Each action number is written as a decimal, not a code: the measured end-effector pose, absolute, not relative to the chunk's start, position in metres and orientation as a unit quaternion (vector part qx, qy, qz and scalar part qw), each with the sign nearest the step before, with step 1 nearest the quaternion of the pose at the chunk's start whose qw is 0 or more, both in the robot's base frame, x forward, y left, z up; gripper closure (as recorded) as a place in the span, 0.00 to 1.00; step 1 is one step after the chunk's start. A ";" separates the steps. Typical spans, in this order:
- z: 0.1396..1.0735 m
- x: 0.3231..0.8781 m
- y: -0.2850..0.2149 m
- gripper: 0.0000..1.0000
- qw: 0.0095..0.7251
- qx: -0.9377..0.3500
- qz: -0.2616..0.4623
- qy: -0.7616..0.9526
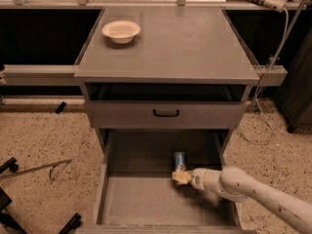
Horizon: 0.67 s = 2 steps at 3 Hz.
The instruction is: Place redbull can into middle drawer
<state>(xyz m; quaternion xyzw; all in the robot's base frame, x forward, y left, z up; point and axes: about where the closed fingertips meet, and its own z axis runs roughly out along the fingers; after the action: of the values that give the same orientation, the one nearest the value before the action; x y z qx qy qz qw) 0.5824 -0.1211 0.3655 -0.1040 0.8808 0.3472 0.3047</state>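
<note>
The redbull can stands upright on the grey floor of the open middle drawer, towards the back and right of centre. It is slim, silver and blue. My gripper reaches in from the lower right on a white arm. Its tip is right at the front of the can's base, low over the drawer floor. The gripper hides the bottom of the can.
Above the open drawer is a closed grey drawer front with a small black handle. A shallow cream bowl sits on the cabinet top at the back left. Cables hang at the right. Black metal legs lie on the speckled floor at the left.
</note>
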 end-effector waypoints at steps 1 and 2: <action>0.365 0.582 -0.121 0.11 0.305 -0.104 0.347 0.881; 0.365 0.582 -0.121 0.00 0.305 -0.104 0.347 0.881</action>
<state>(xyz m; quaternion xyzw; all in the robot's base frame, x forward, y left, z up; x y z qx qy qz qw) 0.5824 -0.1210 0.3655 -0.1041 0.8808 0.3473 0.3046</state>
